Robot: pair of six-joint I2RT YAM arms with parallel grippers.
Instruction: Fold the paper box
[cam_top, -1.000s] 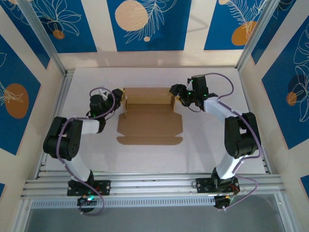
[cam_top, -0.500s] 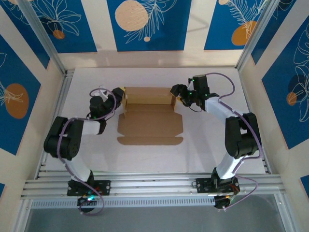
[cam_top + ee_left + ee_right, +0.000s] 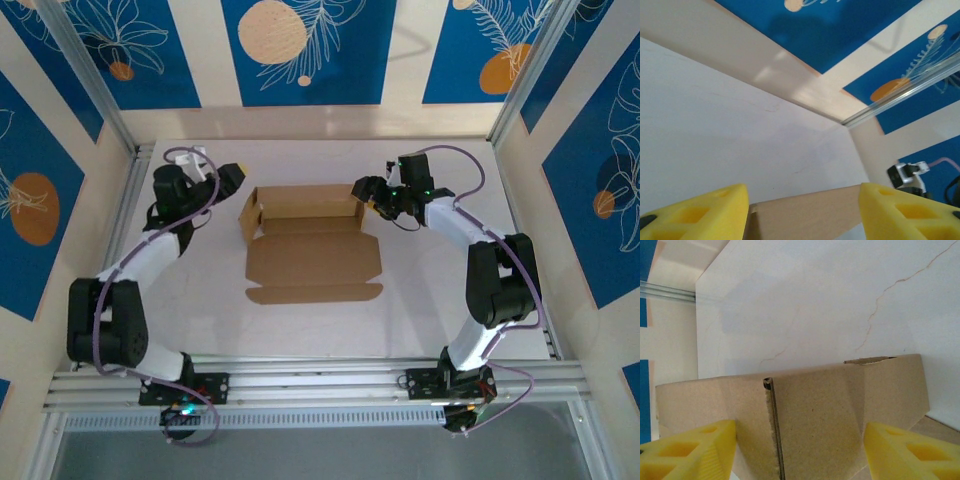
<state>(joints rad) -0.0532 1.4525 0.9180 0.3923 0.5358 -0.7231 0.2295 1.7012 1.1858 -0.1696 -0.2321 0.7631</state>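
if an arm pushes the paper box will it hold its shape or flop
Probably floppy: the paper box is thin single-sheet cardboard, its near flap lying flat. Likely light, so it may slide across the table. Its raised far walls look unlocked and may splay.

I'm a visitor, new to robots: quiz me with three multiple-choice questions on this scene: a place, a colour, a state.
1. The left gripper is: A) off the paper box's far left corner B) inside the box C) by the arm bases
2. Its fingers are: A) black B) yellow C) red
3. The box's near flap: A) lies flat on the table B) stands upright C) is missing
Answers: A, top view shows a gap; B, its wrist view; A, top view shows it level.
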